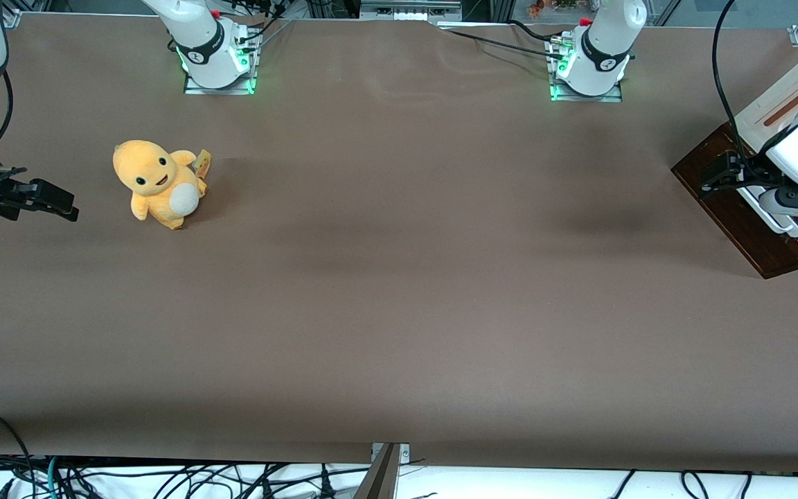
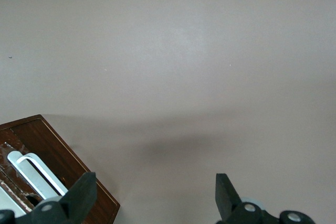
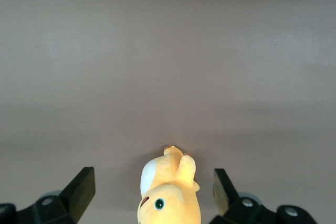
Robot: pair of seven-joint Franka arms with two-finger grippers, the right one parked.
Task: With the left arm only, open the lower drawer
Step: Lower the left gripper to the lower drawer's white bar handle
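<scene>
- A robot lab: arm bases (image 1: 215,52) bolted to a brown-covered worktop (image 1: 399,291).
- Loose cables (image 1: 163,478) and metal framing along its edges.
- The left arm's pincer (image 1: 716,177) hangs spread above the cabinet.

Brown matte worktop (image 1: 399,291). A yellow plush toy (image 1: 158,183) sits toward the parked arm's end; a small dark-wood cabinet (image 1: 752,208) lies toward the working arm's end.

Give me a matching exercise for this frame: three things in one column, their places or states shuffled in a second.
1. dark brown wooden lower drawer front
2. black two-finger end effector
3. orange-yellow plush toy

A. open, above the drawer front's corner
B. toward the parked arm's end of the table
C. carries a long white bar handle

Pairs: 1-C, 2-A, 3-B
</scene>
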